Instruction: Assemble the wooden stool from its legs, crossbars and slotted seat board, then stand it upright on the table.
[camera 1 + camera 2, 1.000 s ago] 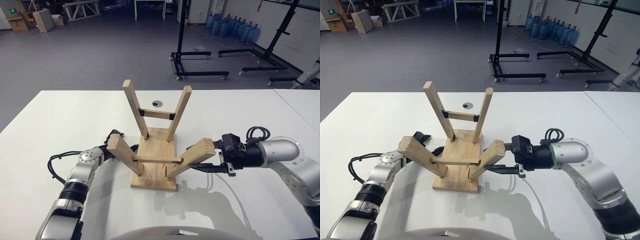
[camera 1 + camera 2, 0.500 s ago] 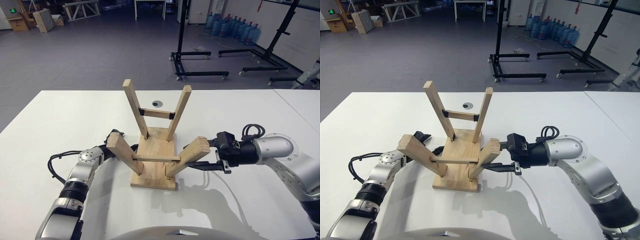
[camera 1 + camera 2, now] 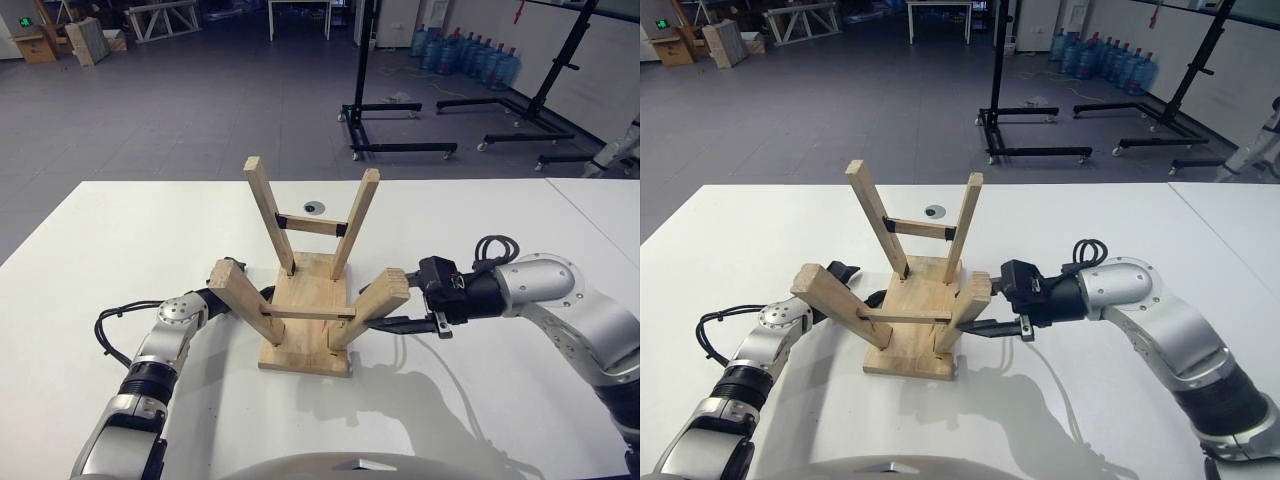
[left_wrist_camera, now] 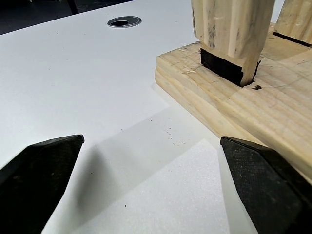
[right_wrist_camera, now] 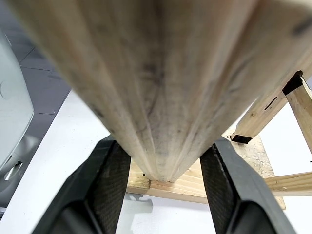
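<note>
Inverted stool (image 3: 305,290) of pale, coarse-grained wood at the centre of the left eye view. The rectangular seat board (image 3: 300,355) lies flat on the smooth white table (image 3: 120,230). Four square legs splay upward, joined by thin crossbars (image 3: 313,226) with black-wrapped ends. Right gripper (image 5: 163,187), right of centre, pinches the near right leg (image 3: 372,308) near its top, its black textured fingers (image 5: 109,190) pressed to opposite faces. Left gripper (image 4: 152,141), left of the board, is spread wide over bare tabletop, holding nothing.
</note>
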